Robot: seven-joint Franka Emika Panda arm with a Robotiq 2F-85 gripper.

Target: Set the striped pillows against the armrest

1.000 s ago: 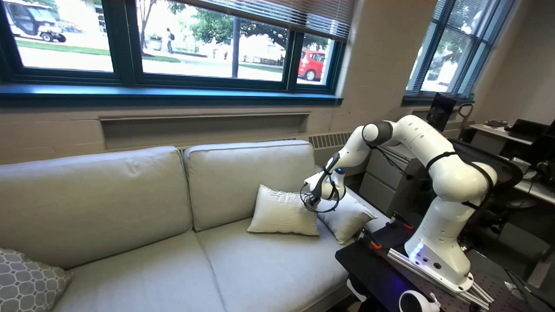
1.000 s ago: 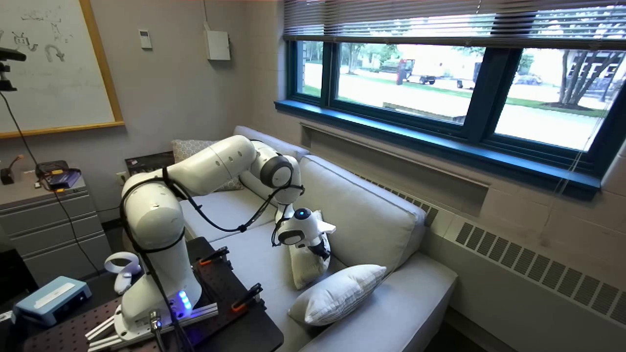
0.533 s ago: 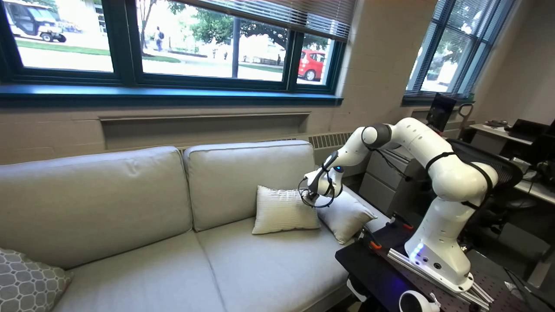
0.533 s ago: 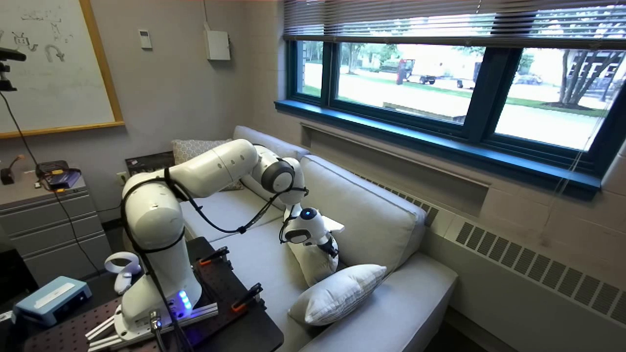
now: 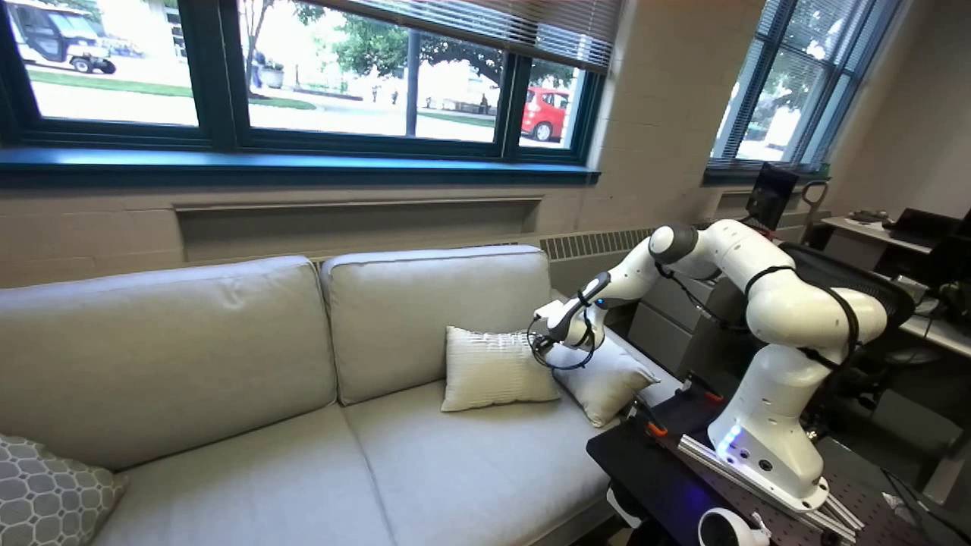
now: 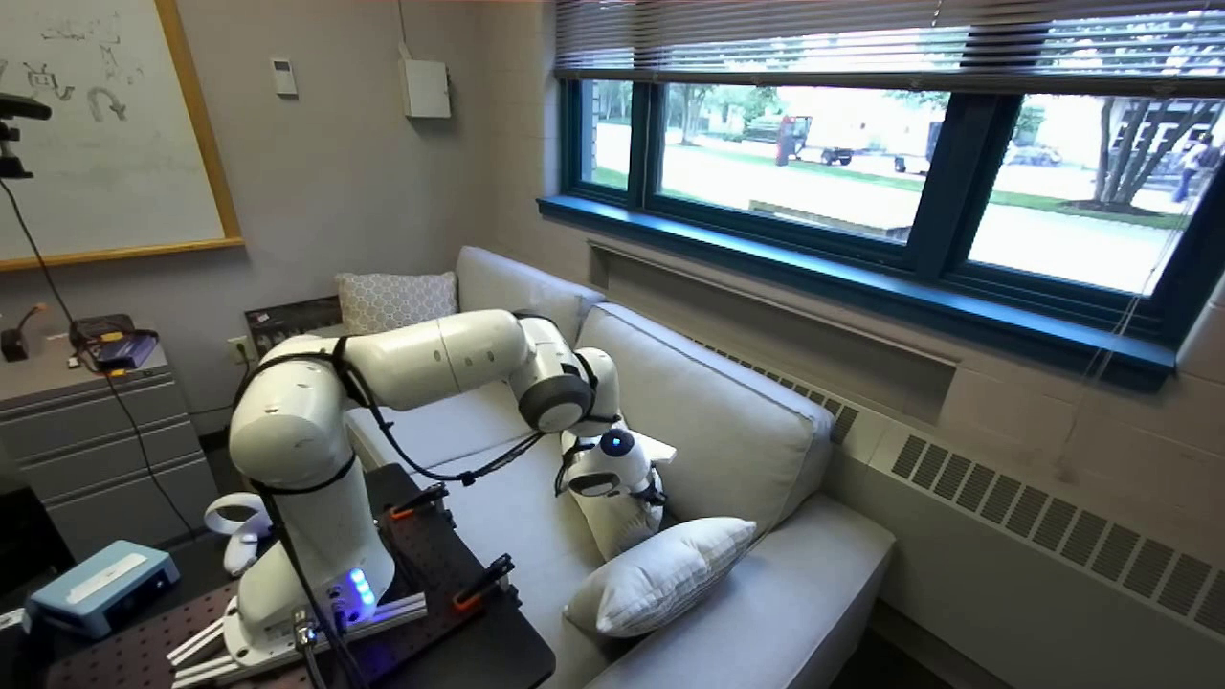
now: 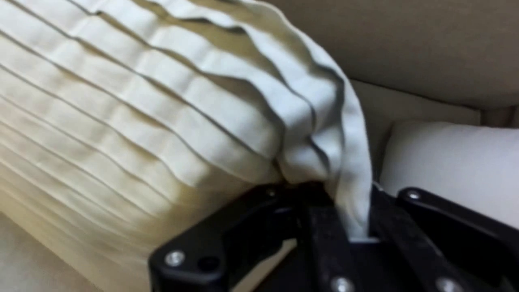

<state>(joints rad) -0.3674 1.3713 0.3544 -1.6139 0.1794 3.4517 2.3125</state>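
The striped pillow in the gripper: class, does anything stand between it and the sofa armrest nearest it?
Yes: a second pillow, tilted, lies between the striped pillow held by the gripper and the armrest, as both exterior views show.

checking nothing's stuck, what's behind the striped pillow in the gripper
The sofa's back cushion rises behind the striped pillow in an exterior view. The pillow covers part of that cushion; whatever lies directly behind can't be seen.

striped pillow (image 7: 162, 117): cream, parallel ridges | fingers (image 7: 327, 243): black | sofa (image 5: 235, 481): light grey | honeycomb pillow (image 5: 49, 493): grey, white
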